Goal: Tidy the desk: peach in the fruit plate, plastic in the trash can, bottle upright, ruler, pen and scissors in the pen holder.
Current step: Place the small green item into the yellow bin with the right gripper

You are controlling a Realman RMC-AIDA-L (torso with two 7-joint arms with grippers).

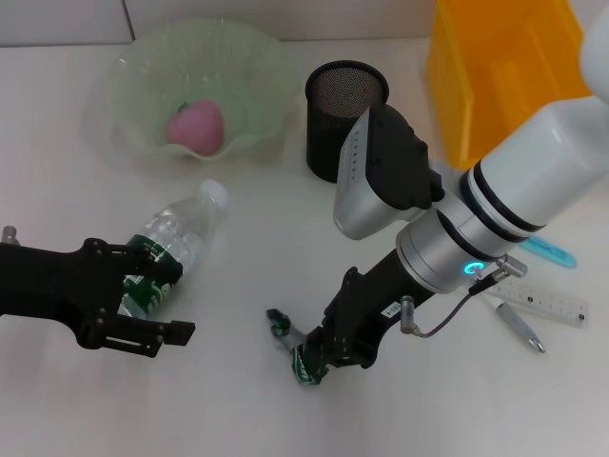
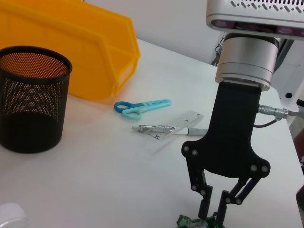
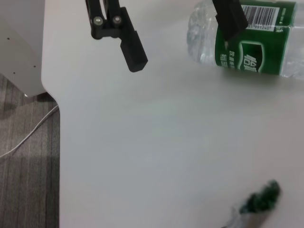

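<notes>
Closing on the crumpled green plastic (image 1: 303, 362) on the table (image 1: 238, 400), my right hand (image 1: 319, 365) has only its fingertips around the scrap, which may slip before reaching the yellow trash can (image 1: 504, 67). My left hand (image 1: 143, 305), spread open around the lying bottle (image 1: 171, 248), could roll it aside.

You have a white desk (image 1: 238, 400) with a rounded corner, grey carpet floor (image 3: 23, 156) with a white cable (image 3: 33, 130) beside it, and a pale wall (image 2: 180, 23) behind.

bottle (image 3: 247, 42) green label with barcode and white characters, none of it readable
</notes>
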